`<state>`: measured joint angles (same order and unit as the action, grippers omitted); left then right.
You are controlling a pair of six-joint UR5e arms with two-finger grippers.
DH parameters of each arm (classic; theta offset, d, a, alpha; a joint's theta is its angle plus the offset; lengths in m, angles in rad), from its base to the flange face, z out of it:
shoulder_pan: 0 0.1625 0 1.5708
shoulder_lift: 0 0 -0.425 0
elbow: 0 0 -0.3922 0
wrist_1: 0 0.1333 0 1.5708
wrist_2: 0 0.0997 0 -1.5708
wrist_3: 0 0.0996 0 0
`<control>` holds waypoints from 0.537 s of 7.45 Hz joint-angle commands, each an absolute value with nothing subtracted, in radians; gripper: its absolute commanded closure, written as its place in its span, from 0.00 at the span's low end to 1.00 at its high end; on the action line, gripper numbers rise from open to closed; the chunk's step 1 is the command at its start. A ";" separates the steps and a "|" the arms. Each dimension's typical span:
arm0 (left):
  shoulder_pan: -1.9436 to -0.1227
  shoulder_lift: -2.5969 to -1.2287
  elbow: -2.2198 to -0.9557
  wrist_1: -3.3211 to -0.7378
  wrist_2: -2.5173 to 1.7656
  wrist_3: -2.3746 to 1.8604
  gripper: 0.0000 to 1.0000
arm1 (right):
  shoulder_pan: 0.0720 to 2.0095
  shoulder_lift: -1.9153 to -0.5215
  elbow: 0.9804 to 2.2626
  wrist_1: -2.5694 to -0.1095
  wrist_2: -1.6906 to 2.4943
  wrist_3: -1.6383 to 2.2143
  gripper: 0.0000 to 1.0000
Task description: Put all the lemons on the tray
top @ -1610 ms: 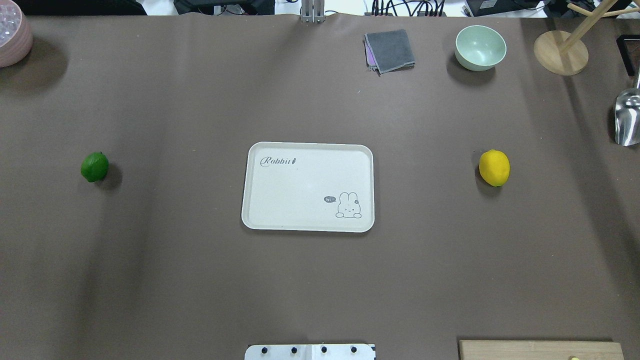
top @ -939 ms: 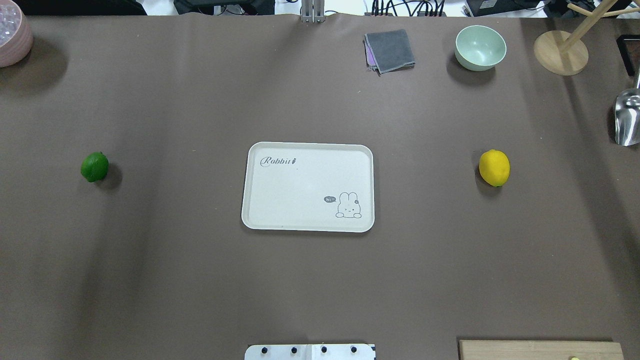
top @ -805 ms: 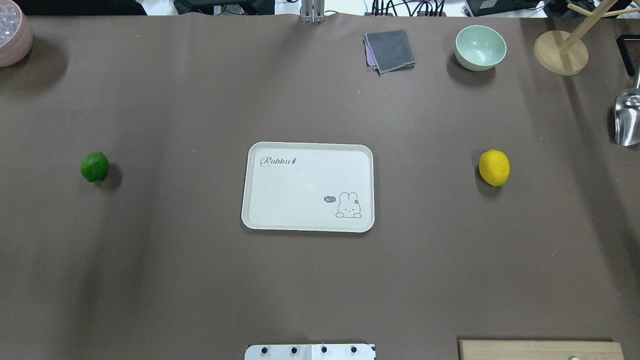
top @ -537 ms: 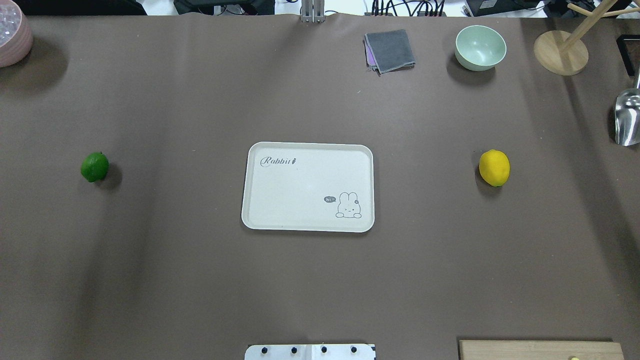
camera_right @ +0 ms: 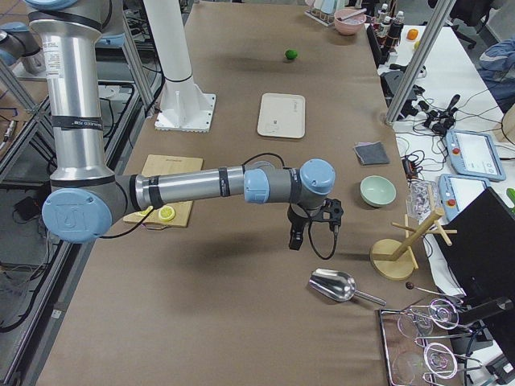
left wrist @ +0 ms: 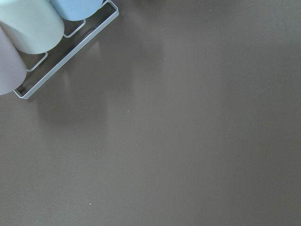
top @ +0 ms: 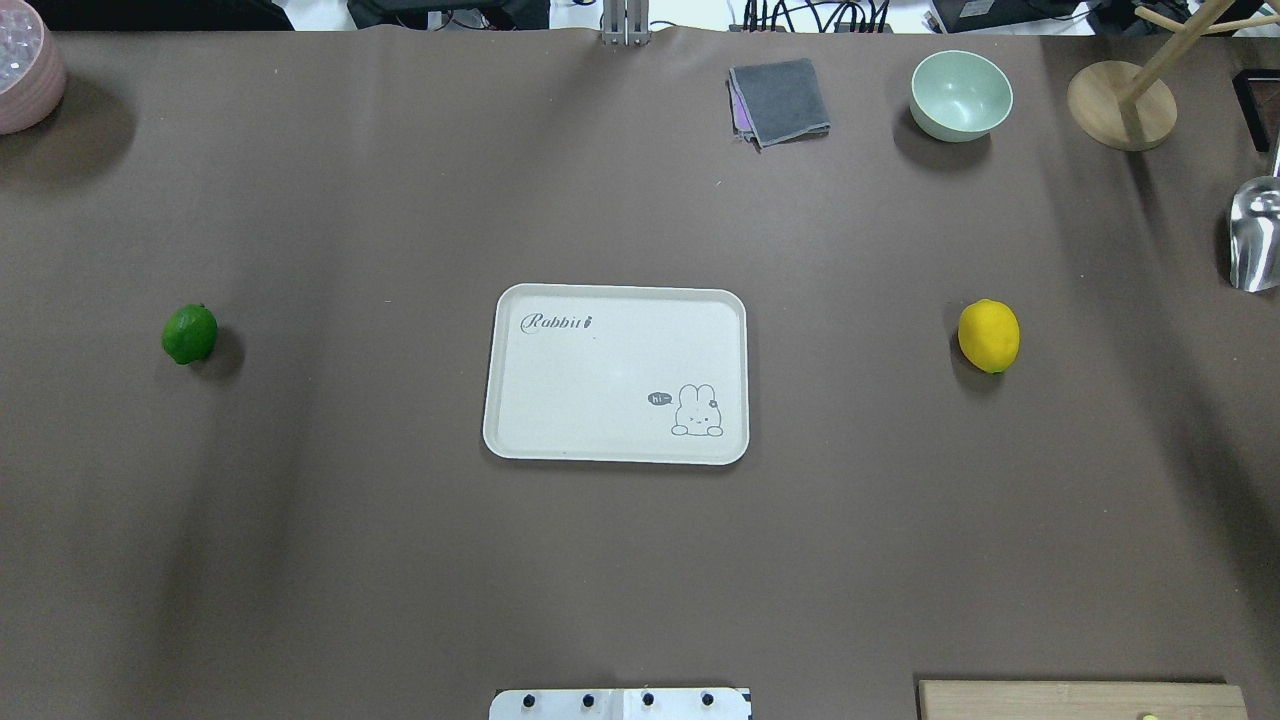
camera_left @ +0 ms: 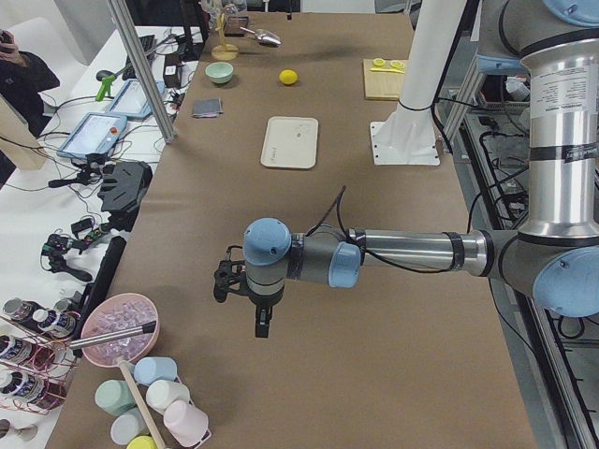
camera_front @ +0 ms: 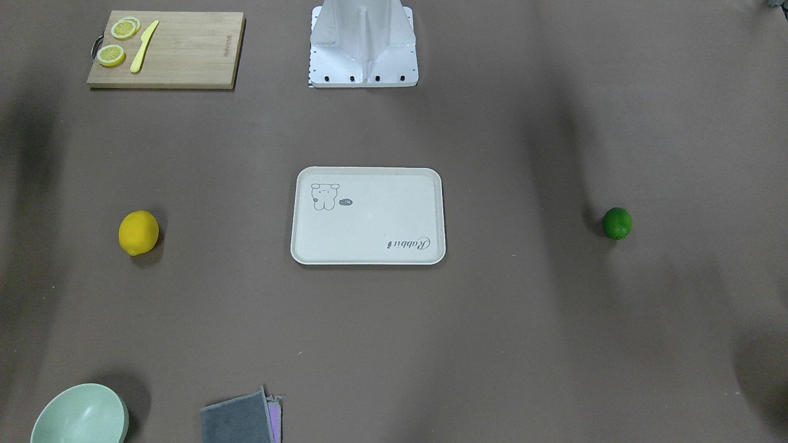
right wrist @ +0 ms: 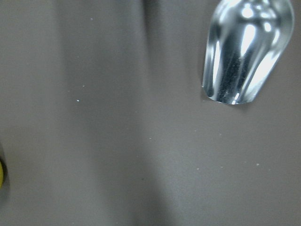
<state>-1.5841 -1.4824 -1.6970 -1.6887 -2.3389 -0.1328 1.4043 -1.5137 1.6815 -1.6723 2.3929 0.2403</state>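
Two lemons lie well apart from the tray (top: 600, 370), green lemon (top: 189, 334) on the side of the left gripper (camera_left: 262, 327), yellow lemon (top: 989, 336) nearer the right gripper (camera_right: 295, 239) (finger spread of either: cannot tell).

- My worktop (top: 400, 560): matt brown sheet, smooth.
- Tray (top: 600, 370): matt off-white, plastic-looking.
- Scoop (right wrist: 244, 52) beneath my right wrist: polished, mirror-bright metal.
- Cutting board (camera_front: 184, 55): pale wood.
- Folded cloth (top: 780, 100): grey fabric.

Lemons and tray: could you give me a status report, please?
Left gripper, right gripper: away from fruit, state unclear. Yellow lemon, green lemon: off the tray, one each side. No obstacle seen between.
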 commanded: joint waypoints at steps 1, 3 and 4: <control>-1.477 -1.552 -1.701 -1.684 -2.339 -0.280 0.01 | 1.277 -1.456 1.677 -1.672 2.362 0.296 0.01; -1.314 -1.617 -1.701 -1.693 -2.339 -0.398 0.02 | 1.177 -1.395 1.674 -1.663 2.362 0.391 0.01; -1.243 -1.650 -1.695 -1.695 -2.335 -0.443 0.02 | 1.123 -1.361 1.671 -1.663 2.362 0.437 0.01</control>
<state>-1.3401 -1.6100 -1.6998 -1.6910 -2.3386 -0.3824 1.1898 -1.4030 1.6744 -1.6653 2.3632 0.3824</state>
